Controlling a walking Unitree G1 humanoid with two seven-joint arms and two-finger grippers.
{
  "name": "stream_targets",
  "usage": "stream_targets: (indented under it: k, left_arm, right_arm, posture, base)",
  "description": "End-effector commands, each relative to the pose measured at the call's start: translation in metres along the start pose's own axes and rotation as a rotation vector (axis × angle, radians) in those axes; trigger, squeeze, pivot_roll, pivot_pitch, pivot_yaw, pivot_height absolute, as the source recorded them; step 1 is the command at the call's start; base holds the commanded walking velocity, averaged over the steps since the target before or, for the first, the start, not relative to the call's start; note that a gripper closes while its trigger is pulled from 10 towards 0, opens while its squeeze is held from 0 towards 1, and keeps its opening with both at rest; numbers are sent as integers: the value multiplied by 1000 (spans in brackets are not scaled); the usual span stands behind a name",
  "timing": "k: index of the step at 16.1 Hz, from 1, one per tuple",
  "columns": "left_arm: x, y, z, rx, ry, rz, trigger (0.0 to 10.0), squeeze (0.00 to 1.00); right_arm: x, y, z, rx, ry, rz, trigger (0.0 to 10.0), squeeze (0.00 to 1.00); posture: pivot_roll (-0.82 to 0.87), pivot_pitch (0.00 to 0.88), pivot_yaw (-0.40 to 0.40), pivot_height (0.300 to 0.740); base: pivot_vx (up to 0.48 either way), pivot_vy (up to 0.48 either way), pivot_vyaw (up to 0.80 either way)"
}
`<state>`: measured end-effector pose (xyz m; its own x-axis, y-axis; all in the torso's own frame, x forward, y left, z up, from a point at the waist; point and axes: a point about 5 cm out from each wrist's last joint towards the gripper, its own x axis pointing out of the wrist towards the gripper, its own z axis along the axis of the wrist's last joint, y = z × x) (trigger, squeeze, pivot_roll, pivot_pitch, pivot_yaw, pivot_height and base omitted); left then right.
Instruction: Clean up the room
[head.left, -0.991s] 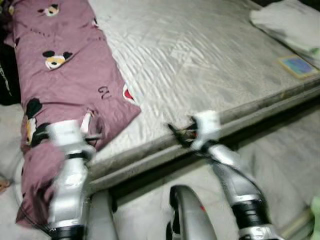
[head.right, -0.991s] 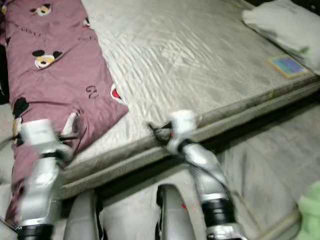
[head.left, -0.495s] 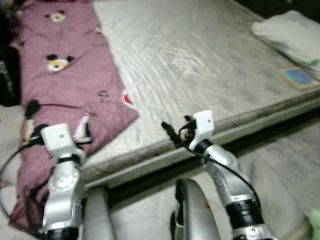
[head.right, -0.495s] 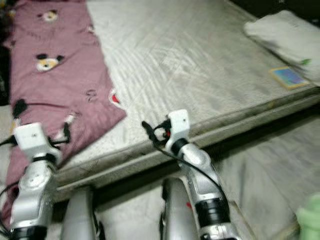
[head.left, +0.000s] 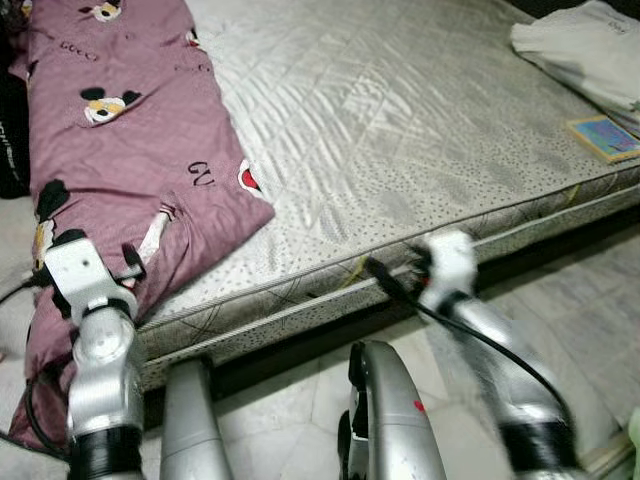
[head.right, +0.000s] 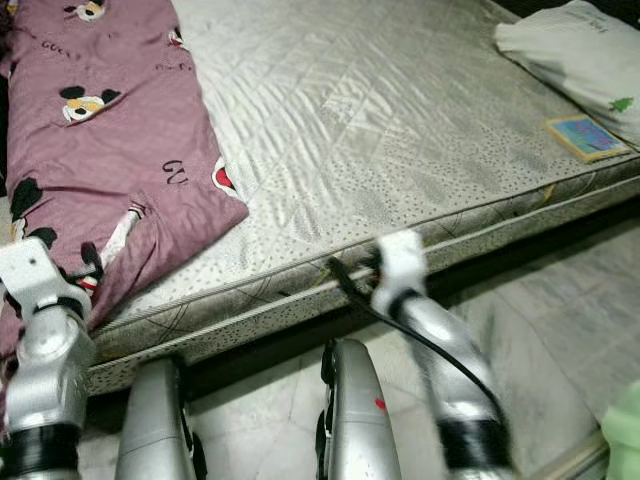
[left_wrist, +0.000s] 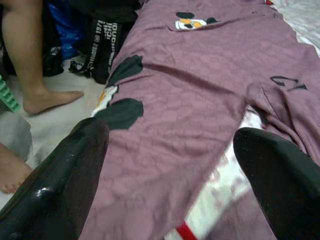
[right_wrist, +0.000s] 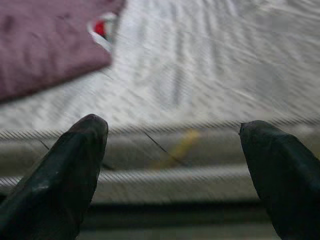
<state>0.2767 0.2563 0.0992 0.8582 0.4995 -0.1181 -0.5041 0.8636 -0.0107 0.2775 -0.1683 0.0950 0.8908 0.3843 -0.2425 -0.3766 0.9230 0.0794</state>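
A mauve blanket (head.left: 120, 150) printed with cartoon mice lies along the left side of the bare grey mattress (head.left: 400, 120), and its near end hangs over the front edge. My left gripper (left_wrist: 170, 132) is open just in front of that hanging end, with the cloth close ahead between its wide-spread fingers (left_wrist: 75, 170). My right gripper (right_wrist: 172, 127) is open too, level with the mattress's front edge near its middle, with nothing in it. In the left eye view the right arm (head.left: 480, 330) is blurred by motion.
A white bag or pillow (head.left: 585, 45) and a small colourful book (head.left: 605, 137) lie at the mattress's far right. A person's bare leg and foot (left_wrist: 35, 75) stand beside a black bag (left_wrist: 102, 35) left of the blanket. Pale tiled floor (head.left: 570, 290) runs below the bed.
My right arm has swung to the right along the mattress edge and is now blurred. My left arm has shifted a little left and lower. The camera has also moved.
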Motion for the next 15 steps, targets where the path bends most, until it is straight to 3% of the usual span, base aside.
stream_targets:
  k: [1,4,6,10,13,14,15]
  left_arm:
    - [4,2,0,-6,7,16,10000,0]
    - [16,3,0,0,35,45,10000,0]
    - [29,7,-12,16,121,91,10000,0]
    - [41,3,-22,-21,209,135,10000,0]
    - [41,-44,-32,26,287,-74,10000,0]
    - [33,-71,-38,51,314,-211,10000,0]
    - [24,-88,-44,68,331,-306,10000,0]
  right_arm:
    - [-12,-9,3,11,1,-21,10000,0]
    - [-33,-21,-2,17,38,-84,10000,0]
    - [-42,-23,-1,23,65,-116,10000,0]
    - [-49,-25,1,17,72,-136,10000,0]
    - [-49,-29,3,-7,74,-163,10000,0]
    - [-47,-29,4,-22,73,-168,10000,0]
    - [-46,-29,5,-27,65,-170,10000,0]
  posture:
    - [-191,127,-76,536]
    - [-219,150,-70,536]
    - [-265,168,-57,536]
    - [-293,170,-54,536]
    - [-308,152,-52,536]
    - [-312,144,-49,536]
    - [-318,137,-45,536]
  base:
    - [0,0,0]
    - [0,0,0]
    - [0,0,0]
    - [0,0,0]
    - [0,0,0]
    - [0,0,0]
    - [0,0,0]
